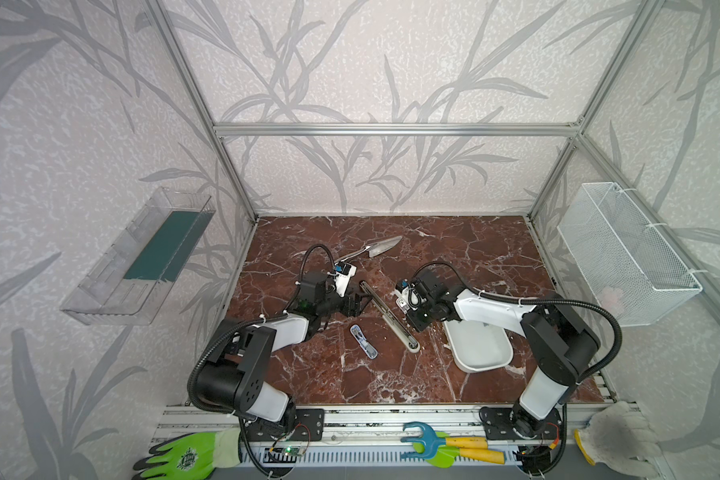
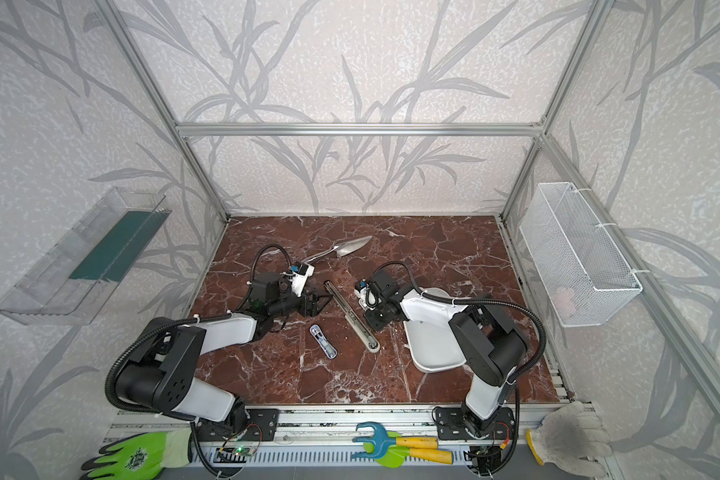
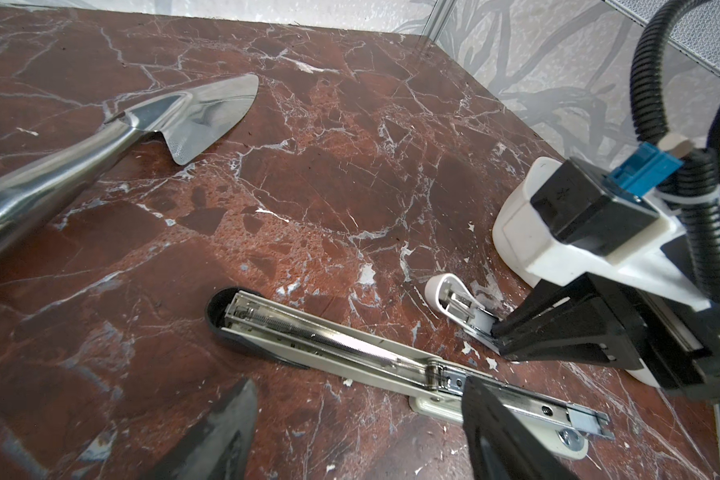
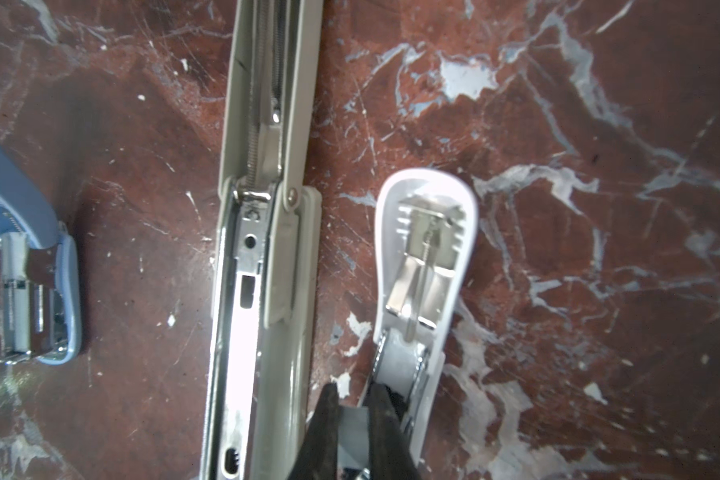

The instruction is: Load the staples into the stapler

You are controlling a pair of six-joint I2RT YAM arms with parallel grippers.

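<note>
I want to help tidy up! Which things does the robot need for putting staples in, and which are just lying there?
For the job: white stapler, opened; grey strip, likely staples, pinched in the right end effector.
Lying about: long beige stapler, blue stapler, metal trowel, white tray, green glove.

Jaws of the right gripper (image 4: 353,387) pinch the staples (image 4: 354,430) at the open white stapler (image 4: 427,266) (long beige stapler (image 4: 267,232) alongside).

clear: table (image 1: 350,382) front | blocked: long stapler (image 1: 385,313) centre, trowel (image 1: 375,248) rear
</note>
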